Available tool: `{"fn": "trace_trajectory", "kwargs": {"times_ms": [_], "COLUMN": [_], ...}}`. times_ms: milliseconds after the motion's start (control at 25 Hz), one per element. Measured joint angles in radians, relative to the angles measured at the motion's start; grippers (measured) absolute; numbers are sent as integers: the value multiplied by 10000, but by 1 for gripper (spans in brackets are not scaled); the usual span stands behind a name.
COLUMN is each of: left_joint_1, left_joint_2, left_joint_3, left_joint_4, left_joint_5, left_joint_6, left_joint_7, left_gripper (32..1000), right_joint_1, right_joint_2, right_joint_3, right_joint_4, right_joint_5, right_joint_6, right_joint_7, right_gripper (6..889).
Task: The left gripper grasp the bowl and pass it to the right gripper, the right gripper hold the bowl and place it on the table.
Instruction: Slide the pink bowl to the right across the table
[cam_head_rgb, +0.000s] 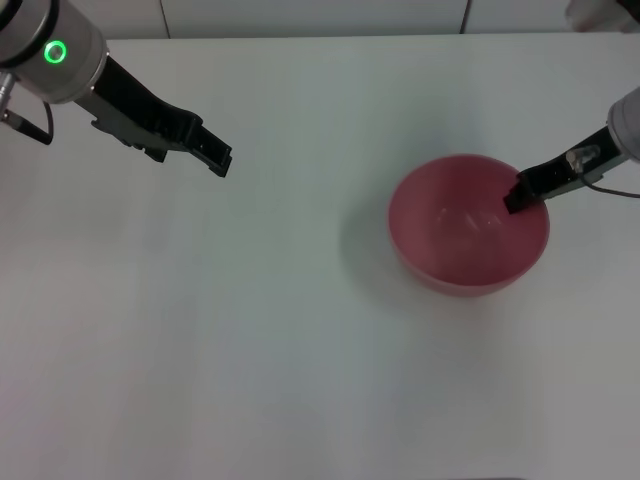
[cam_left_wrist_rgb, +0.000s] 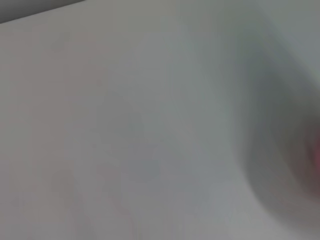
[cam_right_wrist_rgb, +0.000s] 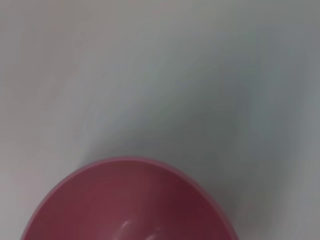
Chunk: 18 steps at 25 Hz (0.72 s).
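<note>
The glossy pink bowl (cam_head_rgb: 468, 225) is right of the middle of the white table (cam_head_rgb: 250, 350), upright, with a soft shadow on its left side. My right gripper (cam_head_rgb: 517, 194) reaches in from the right edge, its slim black jaw set across the bowl's far-right rim and shut on it. In the right wrist view the bowl (cam_right_wrist_rgb: 130, 205) fills the lower part, with bare table beyond it. My left gripper (cam_head_rgb: 214, 155) hangs over the table at the far upper left, well apart from the bowl, with nothing in it.
The table's far edge (cam_head_rgb: 300, 38) runs along the top of the head view, with a grey wall behind it. The left wrist view shows blurred white table (cam_left_wrist_rgb: 125, 125), with a bit of the pink bowl at the right edge.
</note>
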Motion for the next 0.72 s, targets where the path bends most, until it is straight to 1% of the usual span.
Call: {"fn": "trace_trajectory", "kwargs": {"times_ms": [160,360,720], "left_joint_1": [-25,-76,-95], "left_joint_2": [-11,-15,-31], "left_joint_3": [18,42,49], "left_joint_4": [-2,-204,-258], "left_joint_5": [-1,-9,-16], "left_joint_6": [-1,-105,-110], "left_joint_7": [1,18,45], "left_gripper": [840,840,839], "right_joint_1": [6,17,19], "right_joint_2": [-4,-8,-9], "right_joint_3": [0,0,0], "right_joint_4": [149,415,457], "right_joint_5": [-22,-39,-48], "right_joint_6": [192,502,575], "right_joint_7": [0,-8,-2], "right_gripper": [91,93,95]}}
